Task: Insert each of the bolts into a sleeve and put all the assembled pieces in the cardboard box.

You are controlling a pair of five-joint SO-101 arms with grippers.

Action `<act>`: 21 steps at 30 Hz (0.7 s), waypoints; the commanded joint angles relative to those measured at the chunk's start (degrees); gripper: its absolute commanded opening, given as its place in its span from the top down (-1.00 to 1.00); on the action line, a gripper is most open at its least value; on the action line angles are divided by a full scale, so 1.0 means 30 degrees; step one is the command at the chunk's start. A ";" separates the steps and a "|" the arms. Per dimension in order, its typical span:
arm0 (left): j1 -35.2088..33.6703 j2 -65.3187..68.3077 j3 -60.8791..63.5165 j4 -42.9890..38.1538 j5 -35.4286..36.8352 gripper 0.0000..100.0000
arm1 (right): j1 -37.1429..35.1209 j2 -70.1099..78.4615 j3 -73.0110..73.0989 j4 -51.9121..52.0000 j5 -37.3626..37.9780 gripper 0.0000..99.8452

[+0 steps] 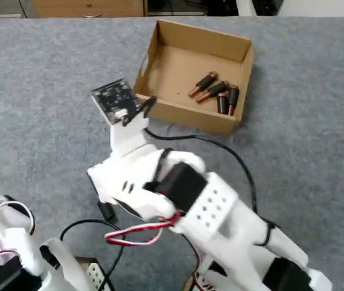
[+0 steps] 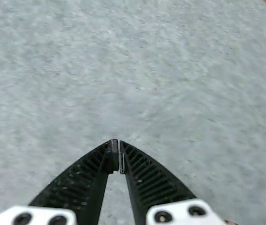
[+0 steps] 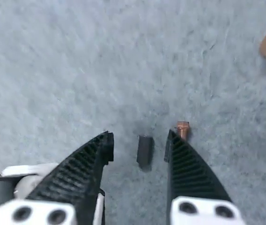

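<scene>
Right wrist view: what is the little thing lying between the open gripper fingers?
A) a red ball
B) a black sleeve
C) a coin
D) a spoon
B: a short black sleeve lies between the open fingers of the right gripper, with a copper bolt close to one finger.

sleeve point(image 3: 145, 150): black
bolt point(image 3: 183, 129): copper
cardboard box point(image 1: 190, 116): plain brown
table point(image 1: 305, 121): grey (faintly mottled)
right gripper point(image 3: 139, 135): black, ribbed; white base

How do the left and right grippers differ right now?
The left gripper has its fingers shut, tips touching; the right gripper is open. The left gripper has nothing between them; the right gripper straddles a dark sleeve, a copper bolt beside one finger. Both hang over grey carpet.
</scene>
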 commanded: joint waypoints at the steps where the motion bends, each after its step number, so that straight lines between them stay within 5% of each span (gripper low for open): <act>1: -0.1289 -0.0073 -0.0029 0.0000 -0.0733 0.96 | -0.0132 0.0923 0.0542 -0.1084 -0.0264 0.65; 13: -0.1670 -0.0073 -0.0117 0.0000 -0.1055 0.96 | -0.1656 0.4557 0.0484 -0.0527 -0.0264 0.65; 21: -0.5304 -0.0073 -0.0029 0.0059 -0.4278 0.96 | -0.2066 0.6637 0.0513 -0.0615 -0.0440 0.65</act>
